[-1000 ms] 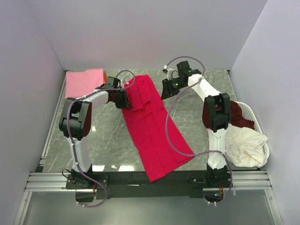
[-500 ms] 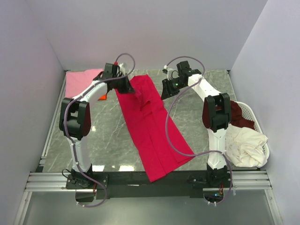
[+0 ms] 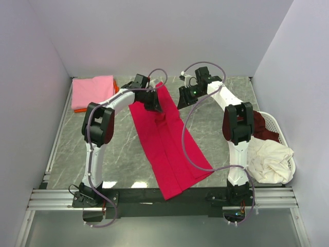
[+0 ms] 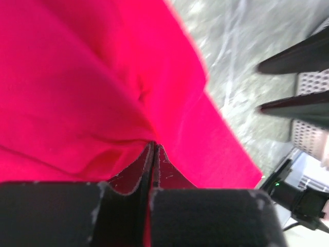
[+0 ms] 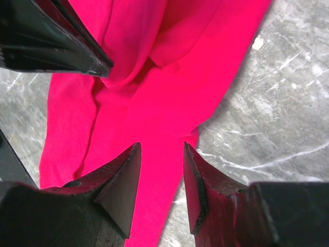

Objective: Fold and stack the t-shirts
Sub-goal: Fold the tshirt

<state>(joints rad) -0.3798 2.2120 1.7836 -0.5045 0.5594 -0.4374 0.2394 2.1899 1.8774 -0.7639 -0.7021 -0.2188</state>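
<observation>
Your crimson t-shirt (image 3: 169,149) lies lengthwise on the desk (image 3: 123,149), hem at the near edge. At its far end, the left gripper (image 3: 153,101) has its jaws pinching the cloth. The right gripper (image 3: 184,99) waits alongside, jaws spread. Bring that end forward level, edges matched.

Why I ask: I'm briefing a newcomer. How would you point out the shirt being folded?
On the grey marble table, a crimson t-shirt lies diagonally down the middle, its far end pinched in the left gripper. Unlike the folded pink t-shirt in the far-left corner, it is spread out long.
</observation>
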